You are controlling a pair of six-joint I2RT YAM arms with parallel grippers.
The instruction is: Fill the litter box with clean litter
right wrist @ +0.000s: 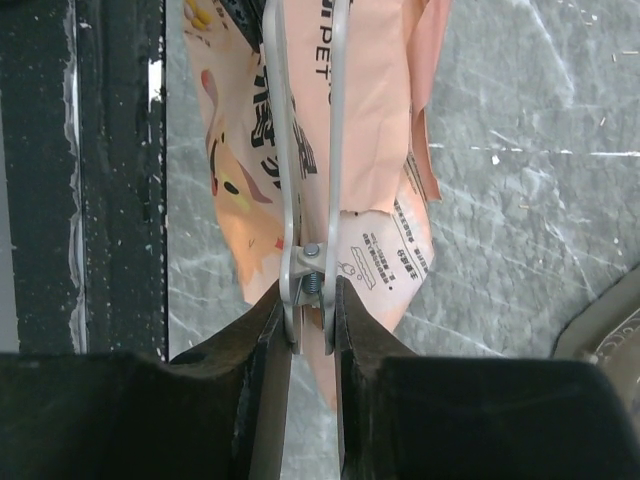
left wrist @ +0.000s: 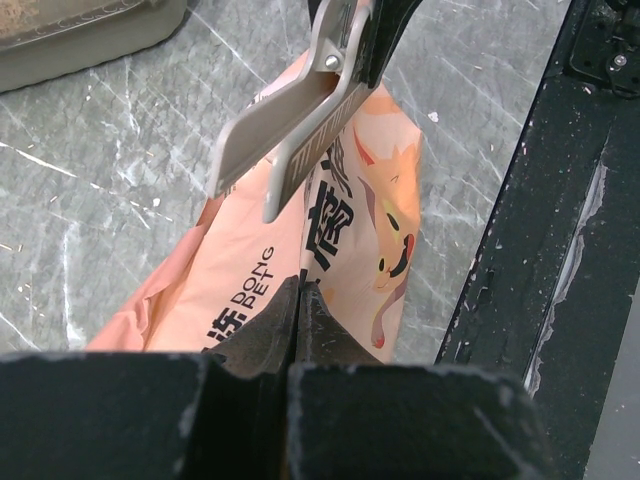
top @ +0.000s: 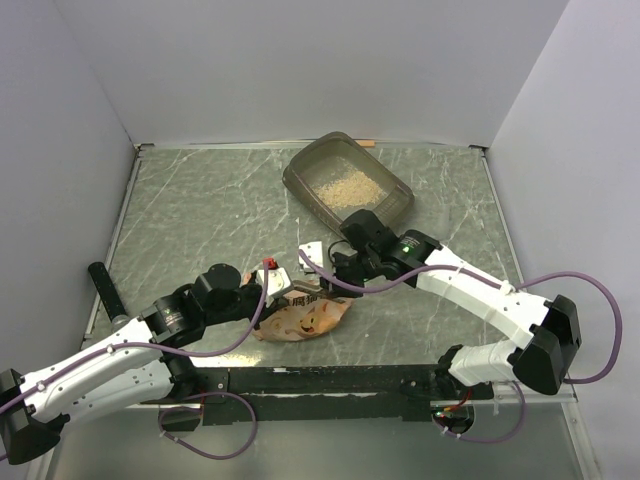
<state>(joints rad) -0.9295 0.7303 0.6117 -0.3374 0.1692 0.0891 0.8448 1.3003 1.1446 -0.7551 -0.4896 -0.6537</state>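
The litter box (top: pixel 400 200), a grey-brown translucent tray, stands at the back of the table with clean litter (top: pixel 343 186) spread in it; its corner (left wrist: pixel 90 35) shows in the left wrist view. An orange-pink printed bag (top: pixel 305 320) lies near the front edge between the arms. My left gripper (left wrist: pixel 300 285) is shut on the bag's (left wrist: pixel 240 270) edge. A grey spring clip (left wrist: pixel 290 125) is held open at the bag. My right gripper (right wrist: pixel 312 300) is shut on the clip's (right wrist: pixel 312 262) handles, one finger against each. The bag (right wrist: pixel 380 130) stretches away beneath the clip.
A black rail (top: pixel 330 380) runs along the near table edge, close beside the bag (left wrist: pixel 540 250) (right wrist: pixel 80 170). A black cylinder (top: pixel 105 290) lies at the table's left edge. Grey walls enclose the marbled tabletop (top: pixel 210 220).
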